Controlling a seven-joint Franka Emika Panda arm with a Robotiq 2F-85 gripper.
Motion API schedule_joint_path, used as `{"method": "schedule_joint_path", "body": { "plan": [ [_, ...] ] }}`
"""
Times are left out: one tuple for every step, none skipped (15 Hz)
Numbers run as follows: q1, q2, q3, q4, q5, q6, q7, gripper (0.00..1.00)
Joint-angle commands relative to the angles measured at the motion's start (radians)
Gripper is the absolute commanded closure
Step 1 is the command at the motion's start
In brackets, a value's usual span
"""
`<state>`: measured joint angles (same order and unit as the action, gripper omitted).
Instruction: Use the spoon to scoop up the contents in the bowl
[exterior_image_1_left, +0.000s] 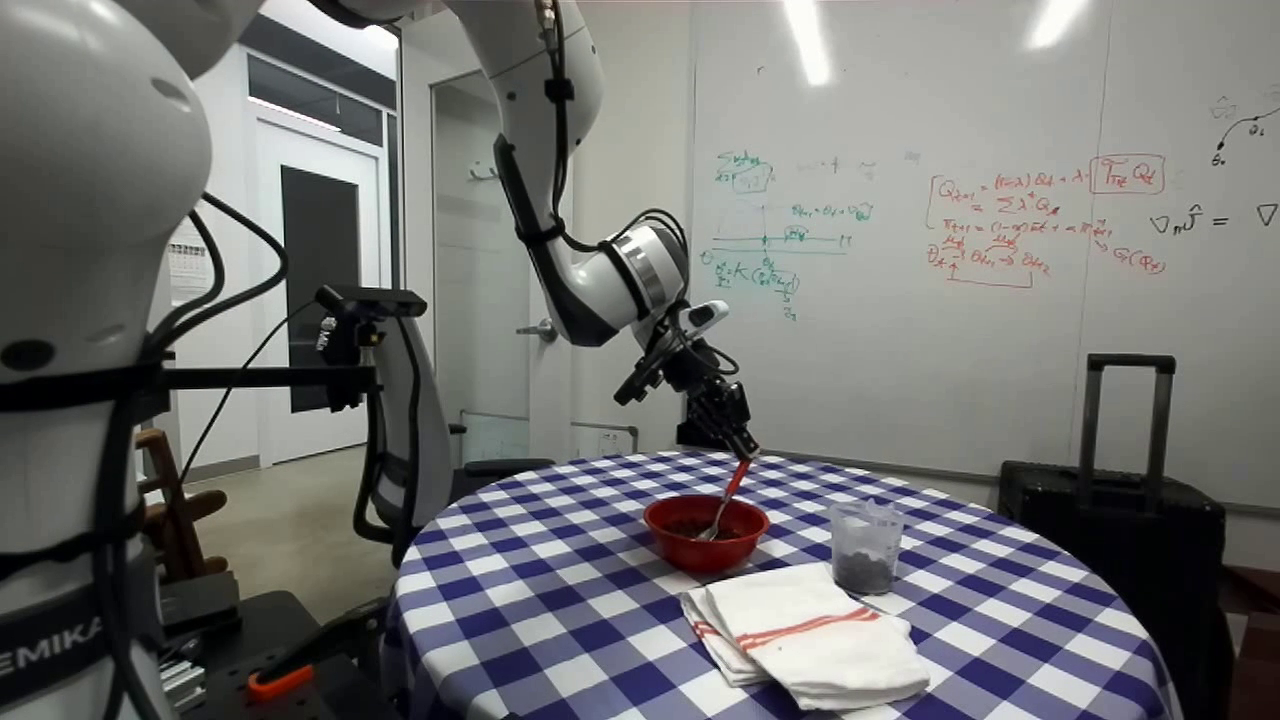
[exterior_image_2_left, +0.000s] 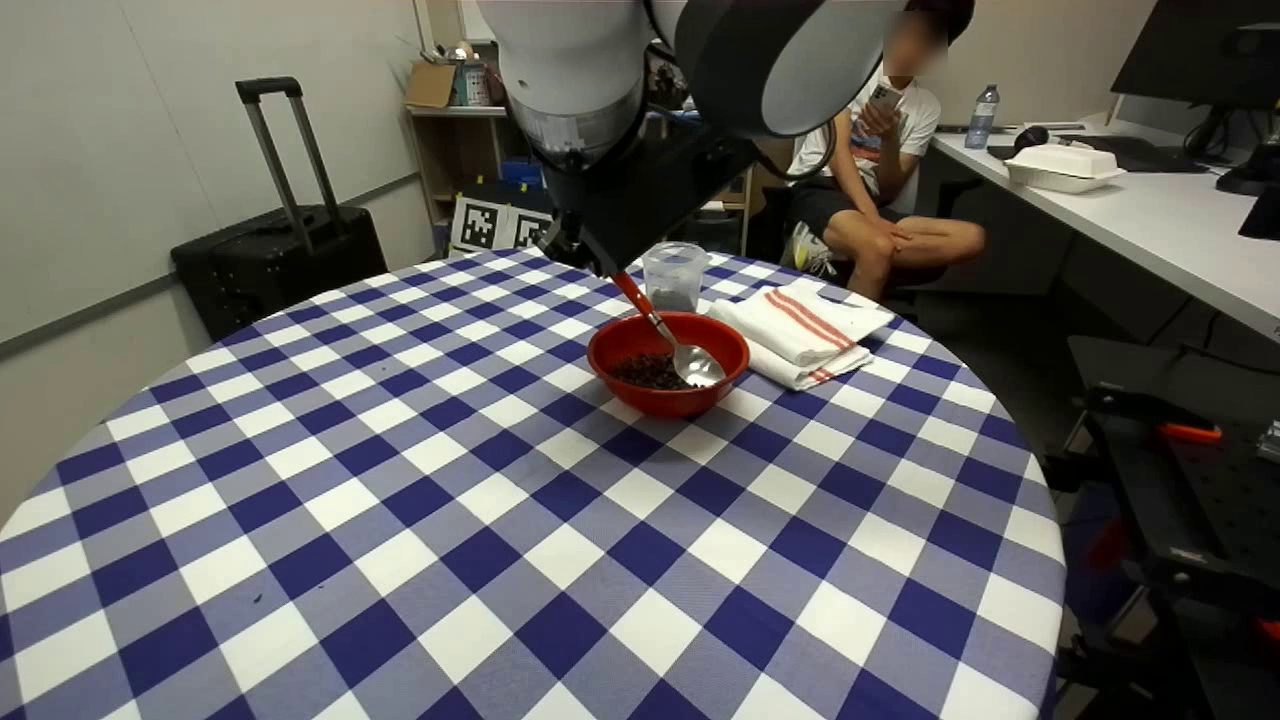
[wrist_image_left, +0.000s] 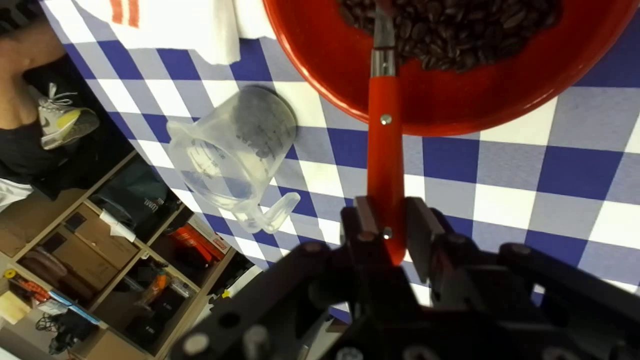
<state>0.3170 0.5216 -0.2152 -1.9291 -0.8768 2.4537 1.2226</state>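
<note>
The fingers (wrist_image_left: 419, 232) clamp the red-handled spoon (wrist_image_left: 385, 150), its head inside the red bowl (wrist_image_left: 465, 102) of coffee beans (wrist_image_left: 455, 40). Wrist view: measuring jug (wrist_image_left: 250, 137) at 8 o'clock from bowl.

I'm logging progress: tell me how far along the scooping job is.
Done: the pincer grips the spoon, and the spoon's head is inside the red bowl.
In hand: lining up the scoop, it seems, with the head by the dark beans.
Left: loading and lifting, since the head's visible face looks bare.
</note>
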Motion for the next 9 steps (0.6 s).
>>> {"method": "schedule_joint_path", "body": {
  "plan": [
    [-0.024,-0.014,0.042,-0.020,-0.059,-0.002,0.072,0.95],
    [-0.028,-0.012,0.050,-0.019,-0.067,-0.003,0.078,0.95],
    [-0.031,-0.011,0.057,-0.016,-0.074,-0.004,0.087,0.95],
    [-0.035,-0.009,0.064,-0.012,-0.080,-0.005,0.091,0.95],
    [-0.037,-0.008,0.065,-0.007,-0.091,-0.009,0.102,0.95],
    [-0.041,-0.009,0.068,-0.004,-0.101,-0.011,0.108,0.95],
    [-0.044,-0.011,0.066,0.000,-0.114,-0.016,0.116,0.95],
    [-0.049,-0.012,0.066,0.002,-0.124,-0.019,0.122,0.95],
    [-0.048,-0.012,0.057,0.009,-0.152,-0.029,0.139,0.95]
  ]
}}
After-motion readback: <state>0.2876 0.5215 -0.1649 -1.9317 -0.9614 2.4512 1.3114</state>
